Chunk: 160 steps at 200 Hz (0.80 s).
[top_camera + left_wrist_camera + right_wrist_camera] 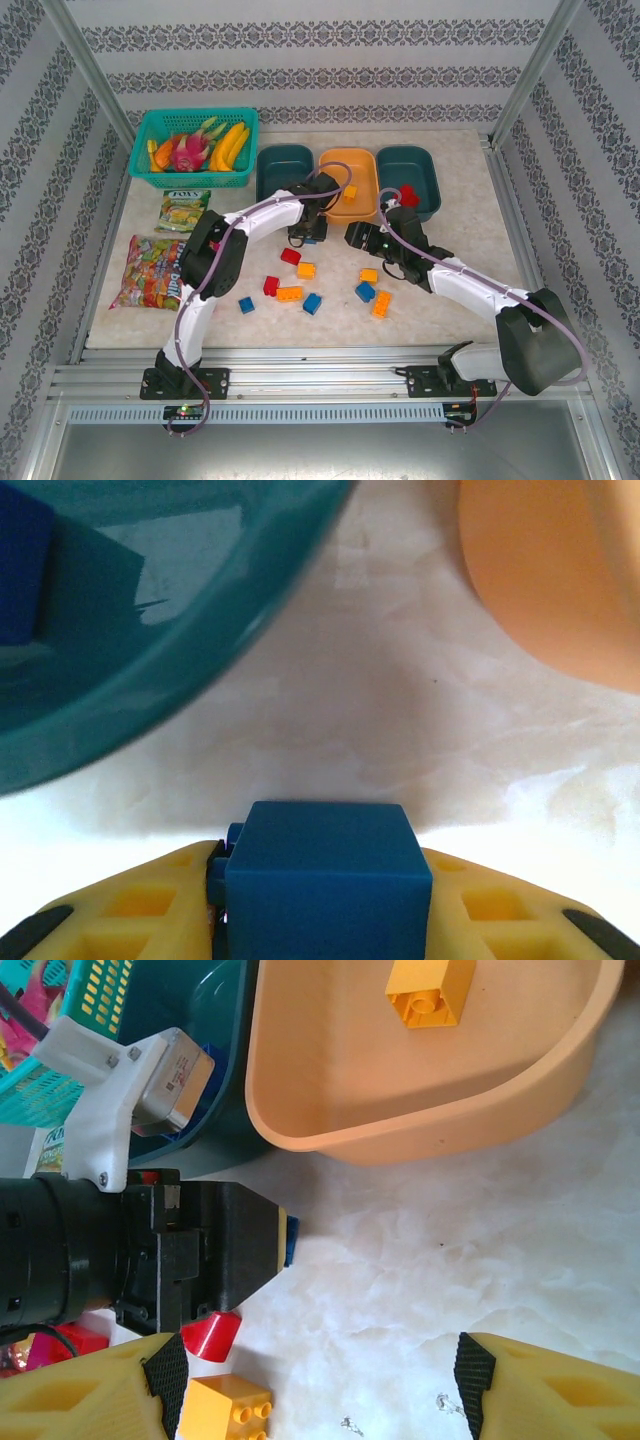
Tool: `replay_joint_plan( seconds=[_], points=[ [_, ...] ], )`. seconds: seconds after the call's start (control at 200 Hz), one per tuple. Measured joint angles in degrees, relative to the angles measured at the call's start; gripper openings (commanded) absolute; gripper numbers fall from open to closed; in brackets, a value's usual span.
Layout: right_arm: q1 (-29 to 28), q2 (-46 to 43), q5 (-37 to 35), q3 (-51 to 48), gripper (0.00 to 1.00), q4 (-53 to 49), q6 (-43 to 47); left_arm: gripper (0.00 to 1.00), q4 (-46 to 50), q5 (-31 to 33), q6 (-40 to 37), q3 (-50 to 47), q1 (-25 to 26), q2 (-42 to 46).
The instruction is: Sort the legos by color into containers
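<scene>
Two teal tubs (280, 170) — one orange tub (356, 165).

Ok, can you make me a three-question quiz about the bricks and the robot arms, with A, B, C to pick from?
1. Where is the fruit basket in the top view? A) far right corner B) far left corner C) between the arms
2. What colour is the brick in the left tool? A) red B) orange C) blue
3. How is the right tool? A) open, holding nothing B) shut on a red brick C) shut on a packet

Answers: B, it stands far left, beside the left teal tub. C, the left wrist view shows it blue. A, its fingers stand apart over bare table.
</scene>
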State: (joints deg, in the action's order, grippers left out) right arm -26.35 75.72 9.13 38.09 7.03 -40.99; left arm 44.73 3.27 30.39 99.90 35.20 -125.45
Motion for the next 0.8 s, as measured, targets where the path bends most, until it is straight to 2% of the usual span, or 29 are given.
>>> replay_joint_plan(
  seconds=[0.23,0.385,0.555,0.799],
  points=[
    [-0.04,0.39,1.38,5.84,0.72,-1.75,2.4,0.34,4.42,-0.35,2.23,-1.16,-0.39,12.52],
    [-0.85,2.99,2.8,12.55,0.73,-1.62,4.15,0.35,5.75,-1.77,3.32,4.0,-3.39,16.94],
    [-2.82,7.65,4.2,19.21,0.73,-1.64,5.03,0.35,5.29,-2.82,3.93,12.85,-9.22,10.67],
    [-3.02,14.21,3.85,27.74,0.74,-3.65,3.76,0.36,4.55,-4.09,4.02,30.23,-13.57,-8.76]
  ],
)
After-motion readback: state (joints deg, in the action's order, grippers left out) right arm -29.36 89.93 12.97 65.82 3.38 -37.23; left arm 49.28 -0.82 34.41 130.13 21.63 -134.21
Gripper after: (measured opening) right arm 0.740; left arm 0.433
